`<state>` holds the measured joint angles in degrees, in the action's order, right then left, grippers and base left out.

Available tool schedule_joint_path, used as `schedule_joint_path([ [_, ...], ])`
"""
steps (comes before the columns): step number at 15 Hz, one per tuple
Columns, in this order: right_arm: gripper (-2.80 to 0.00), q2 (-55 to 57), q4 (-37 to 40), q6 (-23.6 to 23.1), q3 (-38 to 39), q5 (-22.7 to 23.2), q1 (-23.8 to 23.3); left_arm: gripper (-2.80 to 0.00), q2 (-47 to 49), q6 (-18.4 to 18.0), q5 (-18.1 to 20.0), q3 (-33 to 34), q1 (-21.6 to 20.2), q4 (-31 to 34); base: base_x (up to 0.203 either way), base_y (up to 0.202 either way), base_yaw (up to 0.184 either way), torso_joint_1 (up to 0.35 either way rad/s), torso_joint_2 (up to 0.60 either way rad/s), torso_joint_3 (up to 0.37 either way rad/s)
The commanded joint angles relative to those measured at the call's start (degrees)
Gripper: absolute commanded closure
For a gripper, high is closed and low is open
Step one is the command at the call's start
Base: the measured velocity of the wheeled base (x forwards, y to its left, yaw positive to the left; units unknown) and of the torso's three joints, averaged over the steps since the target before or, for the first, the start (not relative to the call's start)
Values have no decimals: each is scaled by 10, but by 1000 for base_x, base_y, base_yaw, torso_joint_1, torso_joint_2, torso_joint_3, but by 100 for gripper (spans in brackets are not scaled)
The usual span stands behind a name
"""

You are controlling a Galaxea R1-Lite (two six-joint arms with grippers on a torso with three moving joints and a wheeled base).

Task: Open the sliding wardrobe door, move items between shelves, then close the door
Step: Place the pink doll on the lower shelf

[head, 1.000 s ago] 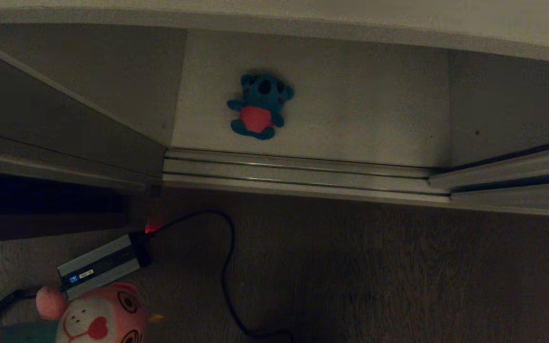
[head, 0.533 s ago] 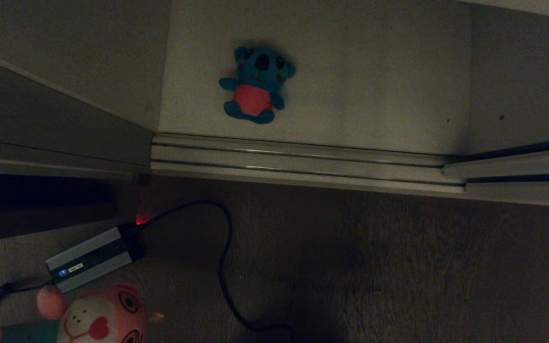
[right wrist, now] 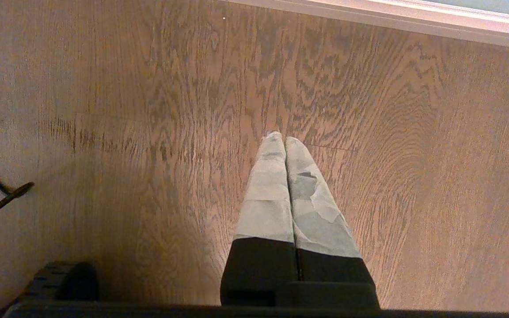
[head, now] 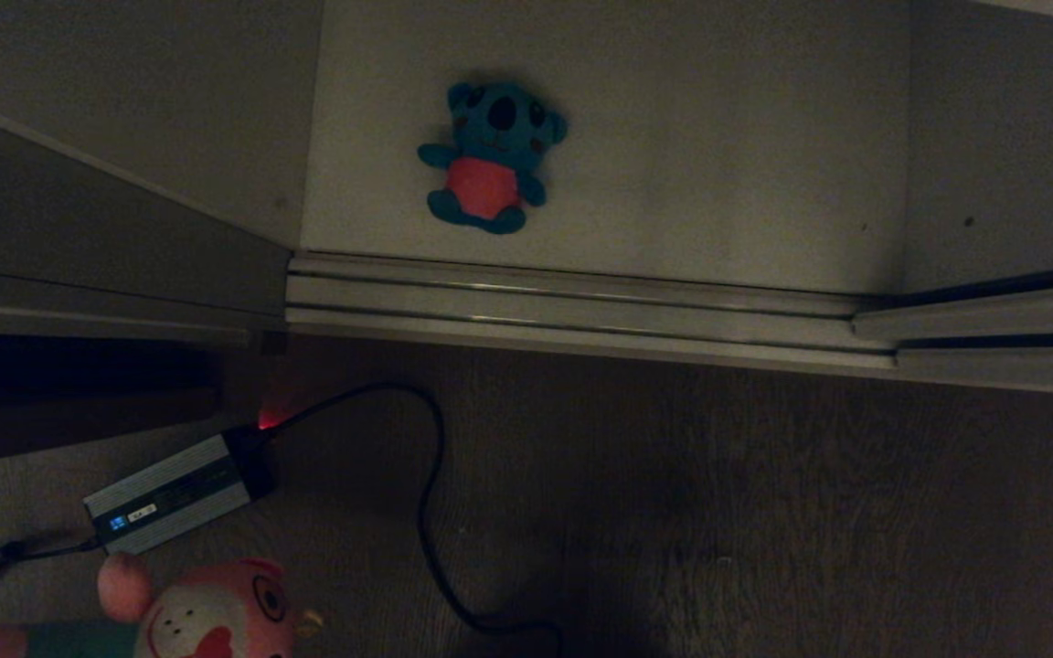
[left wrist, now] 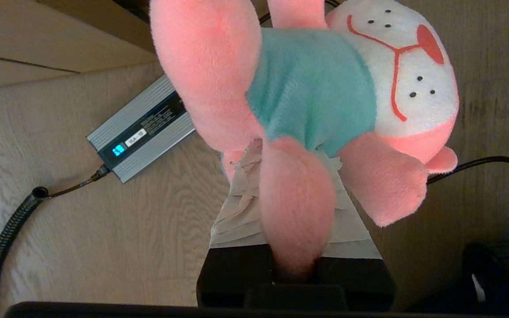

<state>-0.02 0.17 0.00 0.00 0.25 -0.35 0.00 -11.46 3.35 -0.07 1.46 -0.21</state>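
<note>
Toys lie apart: the teal toy (head: 490,157) with a red belly lies face up on the white shelf (head: 718,174), just behind the door track (head: 572,306). The pink toy (left wrist: 320,88), in a teal outfit with a white face, hangs over the wood floor (head: 764,512) at the lower left of the head view, well short of the shelf. The left gripper (left wrist: 281,176) is clamped on one of its pink limbs, its taped fingers (left wrist: 237,207) pressed to either side. A grey power brick (head: 175,493) with a small lit display lies on the floor just beside the pink toy, and a black cable (head: 426,512) curls away from it. The right gripper (right wrist: 284,143) points at bare floor, its taped fingers pressed together and holding nothing.
</note>
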Motion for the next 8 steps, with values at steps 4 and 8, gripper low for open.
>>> schedule_joint_path([
  [4,0,0,0,0,2,0,0,0,9,13,44,-87,0,7,0,0,0,0,0,0],
  [8,0,0,0,0,2,0,0,0,158,62,120,-150,2,21,0,0,0,0,0,0],
])
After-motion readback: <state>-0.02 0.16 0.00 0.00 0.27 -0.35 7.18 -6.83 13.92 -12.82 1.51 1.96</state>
